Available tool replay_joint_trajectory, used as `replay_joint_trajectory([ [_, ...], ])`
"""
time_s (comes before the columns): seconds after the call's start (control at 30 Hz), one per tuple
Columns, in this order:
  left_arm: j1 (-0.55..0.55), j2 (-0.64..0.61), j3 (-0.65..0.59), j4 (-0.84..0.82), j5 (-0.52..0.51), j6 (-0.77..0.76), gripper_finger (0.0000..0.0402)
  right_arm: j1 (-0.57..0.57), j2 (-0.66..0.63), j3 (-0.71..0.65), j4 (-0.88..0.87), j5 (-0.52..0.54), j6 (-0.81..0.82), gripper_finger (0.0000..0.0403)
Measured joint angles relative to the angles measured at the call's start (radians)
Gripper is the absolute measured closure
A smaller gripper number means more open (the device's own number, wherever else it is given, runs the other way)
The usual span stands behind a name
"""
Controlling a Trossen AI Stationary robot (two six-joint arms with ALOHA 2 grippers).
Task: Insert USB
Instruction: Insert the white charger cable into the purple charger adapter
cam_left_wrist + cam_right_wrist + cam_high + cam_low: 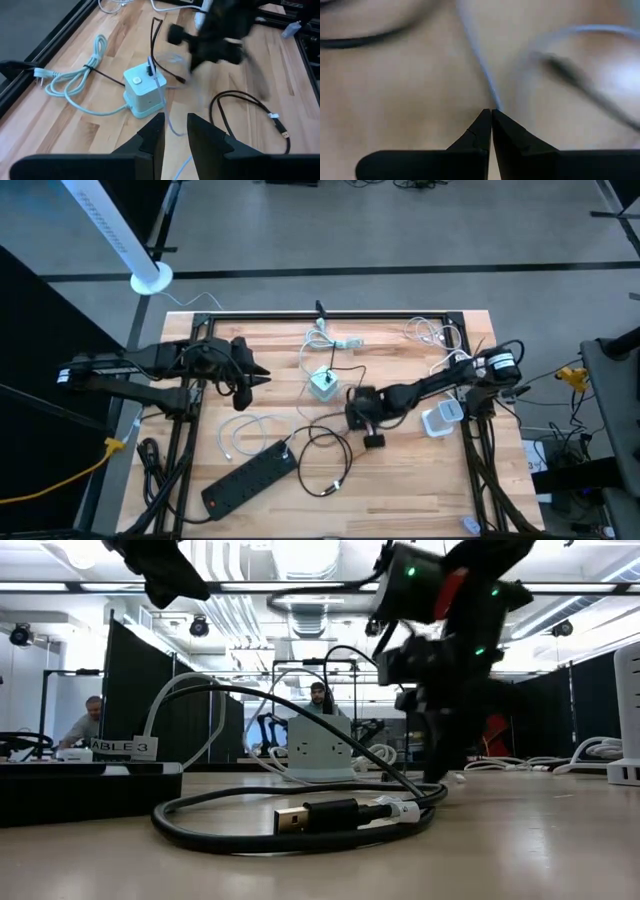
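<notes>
My right gripper [491, 111] pressed shut low over the table, thin pale cable [479, 65] at its fingertips, my left gripper [175, 122] narrowly parted, mint charger cube [144, 90] just ahead, black USB cable [255, 107] beside.

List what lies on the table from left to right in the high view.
Left gripper → black power strip → pale green charger cube → right gripper → white adapter.
</notes>
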Motion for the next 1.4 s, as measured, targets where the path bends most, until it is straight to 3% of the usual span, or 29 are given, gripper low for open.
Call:
replay_joint_trajectory([
  [0.13, 0.000, 0.000, 0.000, 0.000, 0.001, -0.001, 0.0331, -0.109, -0.025, 0.002, -0.149, 0.165, -0.016, 0.0403],
  [0.2, 0.000, 0.000, 0.000, 0.000, 0.000, 0.008, 0.0331, -0.163, -0.065, 0.011, -0.204, 0.189, -0.004, 0.0403],
  [0.43, 0.000, 0.002, 0.000, -0.005, -0.024, 0.024, 0.0331, -0.174, -0.295, 0.014, -0.309, -0.119, 0.015, 0.0403],
  [0.6, 0.000, 0.003, 0.000, 0.007, -0.029, 0.034, 0.0331, -0.229, -0.424, 0.014, -0.567, -0.059, 0.268, 0.0398],
  [0.73, 0.000, 0.003, 0.000, 0.038, -0.029, 0.073, 0.0331, -0.356, -0.503, 0.014, -0.694, -0.005, 0.498, 0.0359],
  [0.87, 0.000, 0.004, 0.000, 0.129, -0.045, 0.152, 0.0331, -0.532, -0.530, 0.013, -0.668, 0.043, 0.589, 0.0285],
  [1.1, 0.002, 0.007, 0.000, 0.289, -0.056, 0.262, 0.0331, -0.832, -0.477, 0.013, -0.560, 0.028, 0.606, 0.0167],
  [1.27, 0.003, 0.009, 0.000, 0.298, -0.056, 0.235, 0.0331, -0.933, -0.393, 0.013, -0.399, -0.031, 0.559, 0.0130],
  [1.4, 0.003, 0.033, 0.000, 0.299, -0.072, 0.230, 0.0331, -0.967, -0.286, 0.013, -0.285, -0.017, 0.529, 0.0131],
])
